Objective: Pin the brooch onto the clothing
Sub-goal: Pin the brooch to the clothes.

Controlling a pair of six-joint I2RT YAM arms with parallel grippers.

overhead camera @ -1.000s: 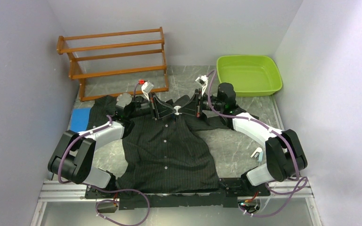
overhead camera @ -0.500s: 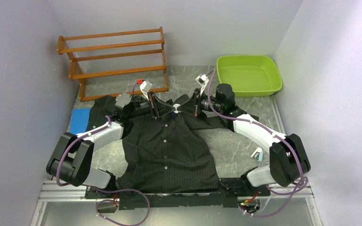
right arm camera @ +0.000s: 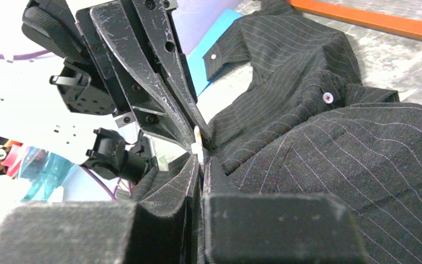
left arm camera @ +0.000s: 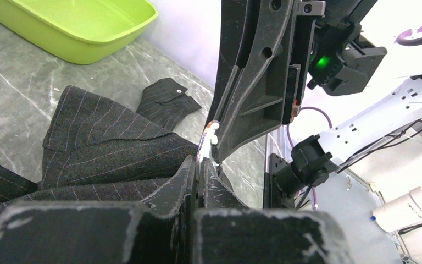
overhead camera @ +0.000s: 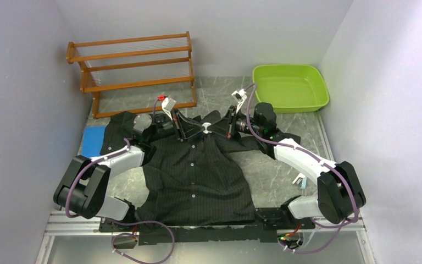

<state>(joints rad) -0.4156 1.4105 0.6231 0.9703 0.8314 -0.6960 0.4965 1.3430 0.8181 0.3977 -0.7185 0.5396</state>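
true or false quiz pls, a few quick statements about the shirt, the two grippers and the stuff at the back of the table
1. The green tub holds nothing. True.
2. The shirt hangs on the wooden rack. False: it lies on the table, in front of the rack.
3. The left gripper and right gripper meet tip to tip at the collar. True.
4. The right gripper is wide open. False: both grippers are shut.

Overhead cam, high above shirt (overhead camera: 198,176), takes whole bench (overhead camera: 264,177); wrist cams, close-in, face each other across its collar, in all 3 views.
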